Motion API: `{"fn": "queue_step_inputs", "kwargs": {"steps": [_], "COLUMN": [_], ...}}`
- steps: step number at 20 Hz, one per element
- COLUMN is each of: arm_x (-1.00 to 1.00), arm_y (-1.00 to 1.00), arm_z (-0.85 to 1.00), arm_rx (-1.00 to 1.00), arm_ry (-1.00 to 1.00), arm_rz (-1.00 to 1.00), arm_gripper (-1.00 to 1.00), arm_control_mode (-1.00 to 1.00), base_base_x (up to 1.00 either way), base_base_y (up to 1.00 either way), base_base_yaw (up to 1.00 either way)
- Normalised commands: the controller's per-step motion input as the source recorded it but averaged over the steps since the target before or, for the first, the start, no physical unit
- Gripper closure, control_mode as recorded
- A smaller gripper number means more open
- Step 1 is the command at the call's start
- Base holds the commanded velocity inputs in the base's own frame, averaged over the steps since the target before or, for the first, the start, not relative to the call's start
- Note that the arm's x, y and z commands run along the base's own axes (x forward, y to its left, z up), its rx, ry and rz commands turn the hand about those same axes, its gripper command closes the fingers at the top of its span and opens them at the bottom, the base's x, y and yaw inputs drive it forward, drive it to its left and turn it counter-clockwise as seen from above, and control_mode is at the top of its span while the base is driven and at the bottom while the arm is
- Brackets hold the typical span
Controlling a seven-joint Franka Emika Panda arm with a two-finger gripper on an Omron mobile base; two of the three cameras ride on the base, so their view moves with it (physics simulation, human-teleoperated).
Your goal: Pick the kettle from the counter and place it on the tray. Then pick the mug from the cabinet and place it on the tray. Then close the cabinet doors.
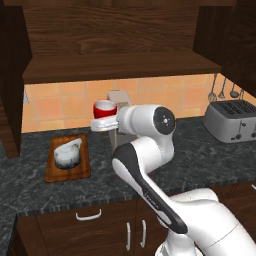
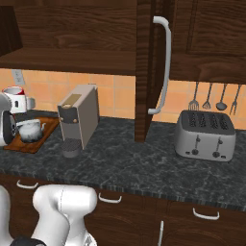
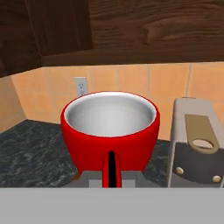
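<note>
My gripper [image 1: 104, 120] is shut on the red mug [image 1: 105, 108], which it holds upright in the air below the open cabinet [image 1: 120, 65]. In the hand view the mug [image 3: 109, 131] is close up, white inside, with its handle toward me. The mug hangs just right of the wooden tray [image 1: 86, 167] and above it. The silver kettle [image 1: 67, 154] stands on that tray, on the dark counter [image 1: 210, 160]. From the right, the mug [image 2: 15, 98] hangs above the kettle [image 2: 30, 129] and the tray [image 2: 26, 145]. The cabinet doors [image 2: 144, 72] stand open.
A grey coffee machine [image 2: 79, 115] stands right beside the tray, close behind the mug. A boxy toaster [image 1: 231, 120] sits at the far right, with utensils [image 2: 214, 98] hanging on the tiled wall above it. The left door [image 1: 10, 75] juts out at the left.
</note>
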Motion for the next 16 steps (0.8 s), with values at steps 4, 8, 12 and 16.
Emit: {"fn": "queue_step_inputs", "kwargs": {"steps": [4, 8, 12, 16], "arm_x": [0.17, 0.27, 0.24, 0.3], "arm_y": [0.49, 0.25, 0.03, 0.0], "arm_z": [-0.62, -0.44, -0.31, -0.35], "arm_rx": [0.0, 0.0, -0.02, -0.01], "arm_ry": [0.0, 0.0, 0.23, 0.33], "arm_rz": [0.0, 0.0, 0.0, 0.0], "arm_gripper": [1.0, 1.0, 1.0, 1.0], "arm_control_mode": [-1.0, -1.0, -1.0, -1.0], "base_base_x": [0.0, 0.0, 0.0, 0.0], "base_base_y": [0.0, 0.0, 0.0, 0.0], "base_base_yaw": [0.0, 0.0, 0.0, 0.0]}}
